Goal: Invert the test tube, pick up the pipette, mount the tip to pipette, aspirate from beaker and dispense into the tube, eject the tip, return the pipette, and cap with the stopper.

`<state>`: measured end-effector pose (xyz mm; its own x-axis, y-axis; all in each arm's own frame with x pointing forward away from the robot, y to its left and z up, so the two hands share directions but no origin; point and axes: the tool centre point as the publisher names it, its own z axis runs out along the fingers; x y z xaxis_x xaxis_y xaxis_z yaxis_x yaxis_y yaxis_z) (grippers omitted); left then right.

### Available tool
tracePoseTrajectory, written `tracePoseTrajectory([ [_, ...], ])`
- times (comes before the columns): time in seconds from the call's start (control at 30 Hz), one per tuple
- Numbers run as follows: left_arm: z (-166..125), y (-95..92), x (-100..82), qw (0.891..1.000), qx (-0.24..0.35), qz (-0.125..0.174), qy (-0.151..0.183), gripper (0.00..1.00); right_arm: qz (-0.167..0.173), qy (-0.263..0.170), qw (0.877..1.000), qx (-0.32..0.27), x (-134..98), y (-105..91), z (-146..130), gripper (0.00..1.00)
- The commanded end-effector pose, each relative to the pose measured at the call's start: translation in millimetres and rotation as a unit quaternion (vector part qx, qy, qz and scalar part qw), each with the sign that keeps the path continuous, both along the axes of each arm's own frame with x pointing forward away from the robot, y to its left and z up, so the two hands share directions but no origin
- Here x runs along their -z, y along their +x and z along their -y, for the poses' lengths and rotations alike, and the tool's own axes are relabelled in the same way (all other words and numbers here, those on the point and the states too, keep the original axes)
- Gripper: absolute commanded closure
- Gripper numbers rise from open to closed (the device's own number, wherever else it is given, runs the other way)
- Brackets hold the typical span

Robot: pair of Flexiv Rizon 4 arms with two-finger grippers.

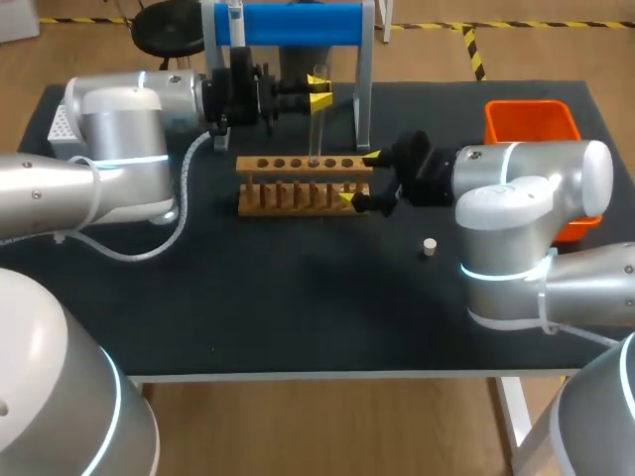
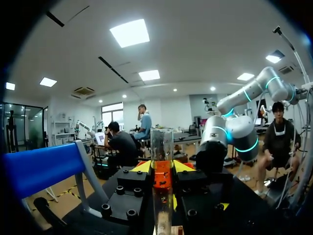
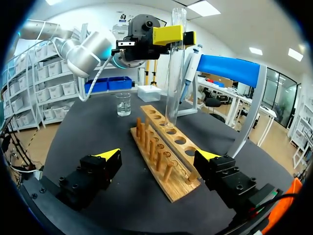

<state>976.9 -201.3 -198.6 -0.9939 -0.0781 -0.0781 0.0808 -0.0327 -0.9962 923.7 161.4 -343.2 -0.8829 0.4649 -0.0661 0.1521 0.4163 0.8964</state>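
A clear test tube (image 1: 316, 129) stands upright, mouth up, with its round bottom at a hole of the wooden rack (image 1: 298, 193). My left gripper (image 1: 317, 94) is shut on the tube's upper part; in the left wrist view the tube (image 2: 161, 147) sits between the yellow tips of that gripper (image 2: 162, 169). My right gripper (image 1: 359, 178) stands open around the rack's right end, its fingers apart from the wood (image 3: 166, 152). Ahead of it are the tube (image 3: 173, 63), the beaker (image 3: 123, 104) and the pipette (image 3: 190, 68) hanging on the blue stand (image 3: 230, 68). A small stopper (image 1: 429, 246) lies on the table.
An orange bin (image 1: 531, 124) sits at the table's right back, behind my right arm. The blue stand (image 1: 288, 25) rises at the back middle. A white box (image 3: 149, 93) stands beyond the rack near the beaker. Dark table surface (image 1: 298, 307) lies open in front of the rack.
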Motion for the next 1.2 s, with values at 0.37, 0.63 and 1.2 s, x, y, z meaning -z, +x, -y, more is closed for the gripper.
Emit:
tracePoseTrajectory([
  [0.37,0.0,6.3,11.0,1.0,-0.008,0.0,-0.005,1.0,0.001,0.0,1.0,0.001,0.5,-0.7,-0.1,0.0],
  [0.63,0.0,8.4,17.5,1.0,-0.016,-0.002,-0.006,1.0,0.001,0.0,1.0,0.001,0.5,-0.7,-0.1,0.0],
  [1.2,0.4,7.1,27.0,0.999,-0.04,-0.014,0.0,1.0,0.001,0.0,1.0,0.001,0.5,-0.7,-0.1,0.0],
])
